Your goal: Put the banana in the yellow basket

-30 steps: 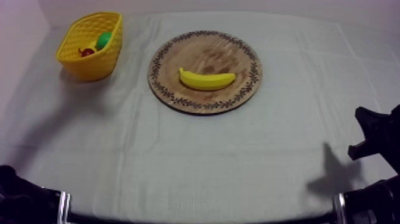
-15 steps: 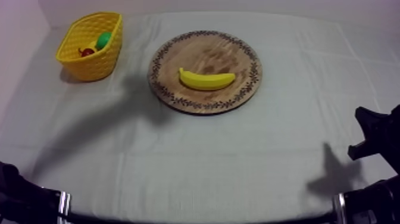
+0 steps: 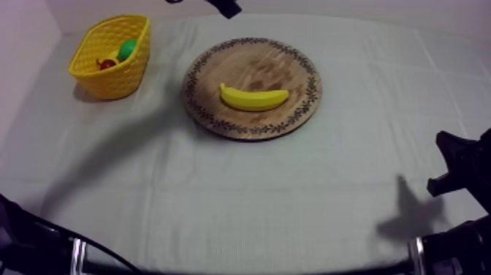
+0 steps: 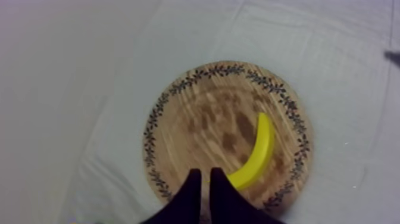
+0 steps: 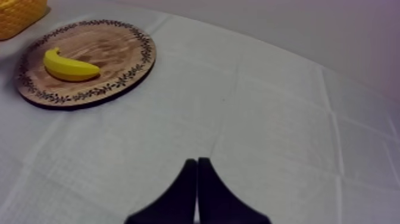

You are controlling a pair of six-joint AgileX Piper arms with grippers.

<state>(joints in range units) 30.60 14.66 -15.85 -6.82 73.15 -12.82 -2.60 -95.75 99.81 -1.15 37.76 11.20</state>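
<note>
While left fingers [image 4: 191,186] (pressed together) point down at the board [image 4: 196,119], right fingers [image 5: 188,174] lie closed.

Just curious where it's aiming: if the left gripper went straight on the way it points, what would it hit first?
Probably the wooden board, on bare wood just beside the near end of the banana. The left gripper hangs above it, though height is hard to judge.

Small red fruit [image 3: 107,63] just beside a green toy fruit [image 3: 127,49]; creased grey-white cloth [image 3: 241,190] underneath
</note>
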